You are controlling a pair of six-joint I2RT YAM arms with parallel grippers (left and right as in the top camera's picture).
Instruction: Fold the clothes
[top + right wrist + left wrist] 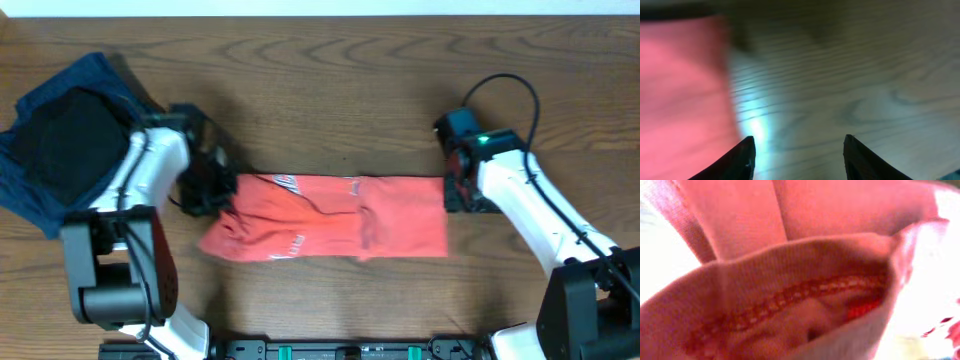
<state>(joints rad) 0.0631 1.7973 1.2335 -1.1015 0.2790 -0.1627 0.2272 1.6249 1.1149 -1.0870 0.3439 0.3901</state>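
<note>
Coral-red cotton T-shirt [340, 218] stretches left to right; my left gripper [222, 195] clamps its left end, right gripper [799, 152] half-open, empty, beside the other.

No text, label or number is legible: the folded coral-red cotton T-shirt [390, 215] carries fragments of white printed lettering [286, 181] along its far and near edges, too small and too creased to read
</note>
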